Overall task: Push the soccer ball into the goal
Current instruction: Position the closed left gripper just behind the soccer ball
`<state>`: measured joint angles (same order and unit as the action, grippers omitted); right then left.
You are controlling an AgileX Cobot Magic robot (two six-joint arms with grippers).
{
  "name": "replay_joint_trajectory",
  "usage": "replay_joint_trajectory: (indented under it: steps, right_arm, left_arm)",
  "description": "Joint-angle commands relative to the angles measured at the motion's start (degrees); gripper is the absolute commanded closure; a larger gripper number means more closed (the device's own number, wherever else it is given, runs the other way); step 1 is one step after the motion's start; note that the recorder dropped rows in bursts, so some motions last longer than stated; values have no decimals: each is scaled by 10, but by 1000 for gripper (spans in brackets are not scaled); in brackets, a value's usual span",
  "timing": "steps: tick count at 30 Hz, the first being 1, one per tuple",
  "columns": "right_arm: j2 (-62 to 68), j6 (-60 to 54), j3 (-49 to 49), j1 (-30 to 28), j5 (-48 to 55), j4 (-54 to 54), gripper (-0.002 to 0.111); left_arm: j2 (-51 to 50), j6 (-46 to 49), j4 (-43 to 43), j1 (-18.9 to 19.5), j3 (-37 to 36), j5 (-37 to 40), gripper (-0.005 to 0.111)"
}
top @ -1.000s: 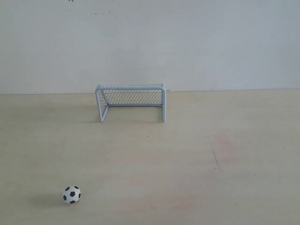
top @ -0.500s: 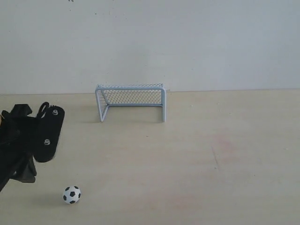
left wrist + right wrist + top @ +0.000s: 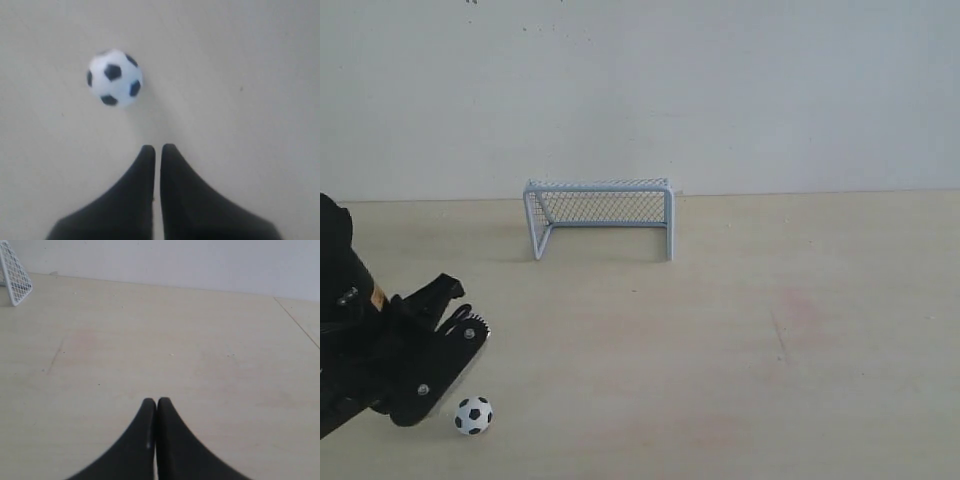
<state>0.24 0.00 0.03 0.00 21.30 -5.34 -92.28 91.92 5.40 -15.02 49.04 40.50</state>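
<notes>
The soccer ball (image 3: 473,415), white with black patches, rests on the pale wooden table near the front left. The goal (image 3: 600,216), a white frame with mesh netting, stands at the back of the table against the wall, its mouth facing forward. My left gripper (image 3: 418,408) hangs low just left of the ball and is shut with nothing in it. In the left wrist view the soccer ball (image 3: 115,77) lies a short way beyond the left gripper (image 3: 157,147), apart from it. My right gripper (image 3: 156,400) is shut and empty over bare table, with a corner of the goal (image 3: 15,280) far off.
A plain white wall (image 3: 720,90) runs behind the table. A faint pinkish stain with a dark scratch (image 3: 782,335) marks the wood right of centre. A seam or edge of the table (image 3: 297,322) shows in the right wrist view.
My left arm entered from the left edge and has dropped toward the table, ending just left of the ball. The ball and goal have not moved.
</notes>
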Motion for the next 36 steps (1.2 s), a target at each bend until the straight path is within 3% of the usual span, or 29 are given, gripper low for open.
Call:
replay_joint_trajectory:
  steps: [1,8,18,36]
  right_arm:
    - [-2,0,0,-1,-4,1,109]
    - [-2,0,0,-1,-4,1,109]
    - [-2,0,0,-1,-4,1,109]
    - [-2,0,0,-1,-4,1,109]
  left_arm:
    - [-26,35,-71,1,-1,-12,102]
    - [-28,1,-140,1,-12,22,102]
    - [-34,-8,-97,1,-27,-28,102]
    - [-52,6,-90,1,-27,37,102]
